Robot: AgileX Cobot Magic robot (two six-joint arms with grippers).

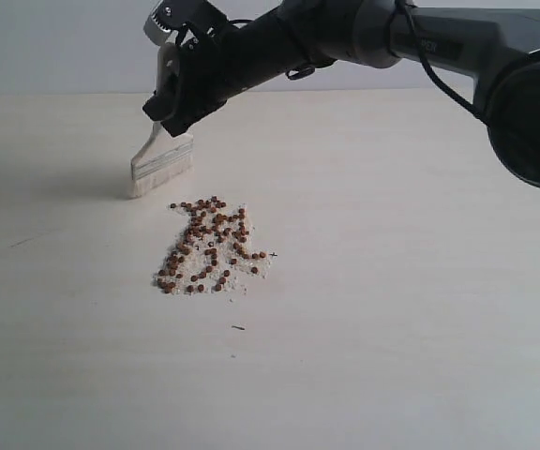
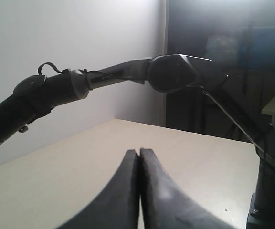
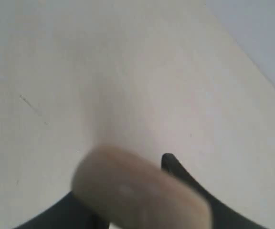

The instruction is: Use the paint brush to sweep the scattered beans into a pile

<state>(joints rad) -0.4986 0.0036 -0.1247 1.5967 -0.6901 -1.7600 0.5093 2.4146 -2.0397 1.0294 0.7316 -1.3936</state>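
Alas, label blurred — right hand grips paint brush.

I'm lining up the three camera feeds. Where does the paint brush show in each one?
Exterior view: paint brush upper left, bristles down, above the beans.
Left wrist view: not in it.
Right wrist view: paint brush close up, blurred handle end only.
Shared landmark: the pale table, in all three.

Bare table lies all round the beans; the paint brush stands near their far-left edge.
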